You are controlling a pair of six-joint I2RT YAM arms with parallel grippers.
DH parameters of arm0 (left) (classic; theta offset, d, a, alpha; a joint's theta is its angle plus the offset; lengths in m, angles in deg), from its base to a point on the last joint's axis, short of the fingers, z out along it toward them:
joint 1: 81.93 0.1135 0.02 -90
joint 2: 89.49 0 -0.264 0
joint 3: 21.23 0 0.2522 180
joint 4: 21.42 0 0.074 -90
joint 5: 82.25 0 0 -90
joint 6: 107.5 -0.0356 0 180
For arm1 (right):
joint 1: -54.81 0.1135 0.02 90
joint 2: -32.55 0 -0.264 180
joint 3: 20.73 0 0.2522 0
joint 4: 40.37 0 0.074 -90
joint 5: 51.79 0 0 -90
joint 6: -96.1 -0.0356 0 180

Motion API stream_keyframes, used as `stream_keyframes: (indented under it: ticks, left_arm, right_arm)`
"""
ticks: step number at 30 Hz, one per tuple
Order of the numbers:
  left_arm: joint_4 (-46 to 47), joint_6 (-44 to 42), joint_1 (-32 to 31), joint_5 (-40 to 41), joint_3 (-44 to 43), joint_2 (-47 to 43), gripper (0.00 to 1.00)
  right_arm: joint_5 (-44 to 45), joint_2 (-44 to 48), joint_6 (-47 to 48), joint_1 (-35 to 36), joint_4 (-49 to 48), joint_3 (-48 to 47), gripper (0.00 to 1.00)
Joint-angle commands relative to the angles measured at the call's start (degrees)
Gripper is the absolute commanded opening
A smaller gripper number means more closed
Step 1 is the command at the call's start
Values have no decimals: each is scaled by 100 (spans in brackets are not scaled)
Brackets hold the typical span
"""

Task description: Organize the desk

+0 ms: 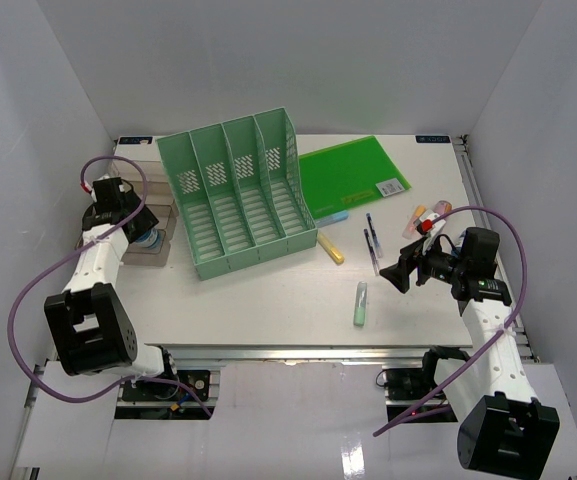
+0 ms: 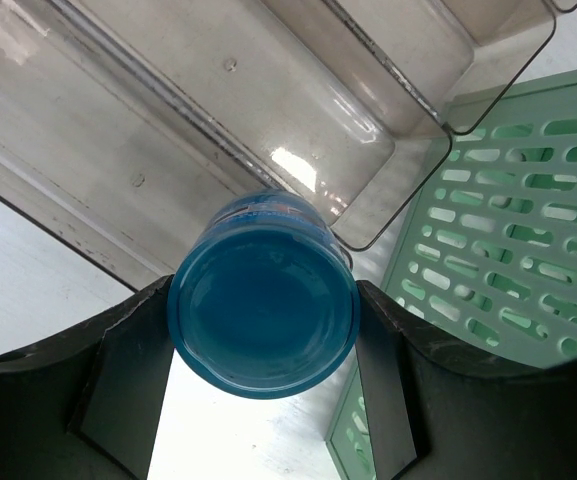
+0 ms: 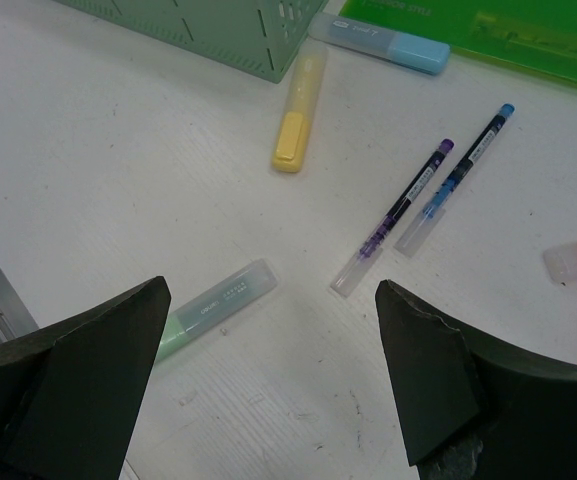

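Note:
The white desk [image 1: 268, 305] carries scattered stationery. My left gripper [image 1: 136, 232] at the far left is shut on a round blue-capped bottle [image 2: 263, 305], seen end-on, its fingers [image 2: 128, 380] pressed against both sides. The bottle hangs over the edge of the clear compartment tray [image 2: 198, 110], beside the mint-green file rack [image 1: 238, 195]. My right gripper [image 1: 405, 268] hovers open above the desk, nothing between its jaws. Below it lie a green highlighter [image 3: 213, 305], a purple pen [image 3: 393, 215] and a blue pen [image 3: 455, 175].
A yellow highlighter [image 3: 296, 125] and a light-blue highlighter [image 3: 388, 42] lie by the rack's front corner. A green folder [image 1: 353, 175] lies flat behind them. Pink and orange markers [image 1: 428, 215] sit near the right rail. White walls enclose three sides.

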Motion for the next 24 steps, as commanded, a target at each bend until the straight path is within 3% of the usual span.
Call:
stream_keyframes:
  ticks: [1, 9, 19, 21, 24]
  left_arm:
    - [-1, -17, 8, -141, 185, -148, 0]
    - [-28, -24, 8, -245, 219, -362, 1]
    - [-122, -24, 8, -356, 326, -646, 12]
    - [-124, -22, 8, -355, 346, -676, 22]
    - [-124, -15, 8, -395, 361, -664, 53]
  right_arm:
    - [-88, 1, 8, -36, 6, -209, 90]
    - [-106, -31, 6, -58, 6, -204, 90]
    - [-102, -70, 6, -80, 6, -192, 90]
    - [-112, -74, 6, -80, 8, -192, 90]
    - [-113, -95, 6, -86, 15, -192, 90]
